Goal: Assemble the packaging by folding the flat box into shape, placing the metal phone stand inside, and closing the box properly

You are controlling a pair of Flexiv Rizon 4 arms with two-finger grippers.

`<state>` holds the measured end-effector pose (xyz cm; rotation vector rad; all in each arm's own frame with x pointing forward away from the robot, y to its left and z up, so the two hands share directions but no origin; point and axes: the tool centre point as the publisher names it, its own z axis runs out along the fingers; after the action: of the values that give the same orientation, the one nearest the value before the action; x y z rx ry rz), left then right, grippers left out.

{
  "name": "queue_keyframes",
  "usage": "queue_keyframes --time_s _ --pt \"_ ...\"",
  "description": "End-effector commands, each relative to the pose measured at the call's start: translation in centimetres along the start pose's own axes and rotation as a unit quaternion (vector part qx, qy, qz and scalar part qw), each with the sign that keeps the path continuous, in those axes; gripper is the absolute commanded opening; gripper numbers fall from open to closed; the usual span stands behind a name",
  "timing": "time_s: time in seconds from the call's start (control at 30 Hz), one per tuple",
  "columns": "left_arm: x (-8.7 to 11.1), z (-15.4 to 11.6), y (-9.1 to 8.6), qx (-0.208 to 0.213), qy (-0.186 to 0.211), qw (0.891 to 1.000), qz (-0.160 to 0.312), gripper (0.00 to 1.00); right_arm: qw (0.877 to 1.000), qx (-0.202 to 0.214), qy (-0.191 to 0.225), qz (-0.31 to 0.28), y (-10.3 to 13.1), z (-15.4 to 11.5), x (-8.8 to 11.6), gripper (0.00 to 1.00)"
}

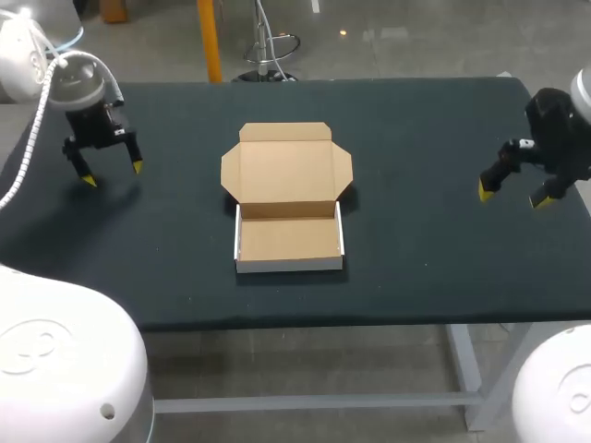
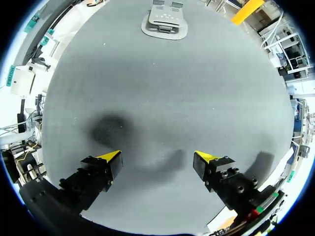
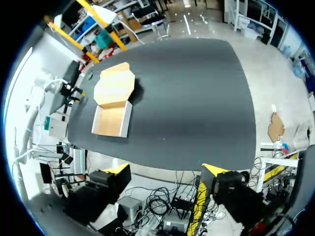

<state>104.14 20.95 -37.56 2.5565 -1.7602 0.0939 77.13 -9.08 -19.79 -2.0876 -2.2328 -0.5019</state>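
Observation:
A cardboard box (image 1: 289, 242) stands folded into a shallow tray at the table's middle. Its lid (image 1: 286, 171) lies open and flat behind it, and nothing is inside. The right wrist view shows the same box (image 3: 112, 105) far ahead of my right gripper. A flat grey metal phone stand (image 2: 164, 22) lies near the table's edge, far ahead of my left gripper (image 2: 157, 158); the head view does not show it. My left gripper (image 1: 113, 173) hangs open over the table's left part. My right gripper (image 1: 512, 197) hangs open by the right edge, its yellow tips (image 3: 118, 169) wide apart.
The dark table top (image 1: 425, 258) is bare cloth around the box on all sides. My two arms are at opposite ends, each well away from the box.

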Motion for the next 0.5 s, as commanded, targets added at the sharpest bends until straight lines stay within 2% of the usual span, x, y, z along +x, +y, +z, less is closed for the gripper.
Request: queue_keyframes --time_s 0.03,0.5 --pt "0.5 0.9 -1.6 -0.015 -0.007 1.0 -0.002 1.0 1.0 0.002 0.0 0.0 0.0 -0.2 0.0 1.0" --pt "0.3 1.1 -5.0 -0.011 -0.017 1.0 -0.003 1.0 1.0 0.002 0.0 0.0 0.0 -0.2 0.0 1.0"
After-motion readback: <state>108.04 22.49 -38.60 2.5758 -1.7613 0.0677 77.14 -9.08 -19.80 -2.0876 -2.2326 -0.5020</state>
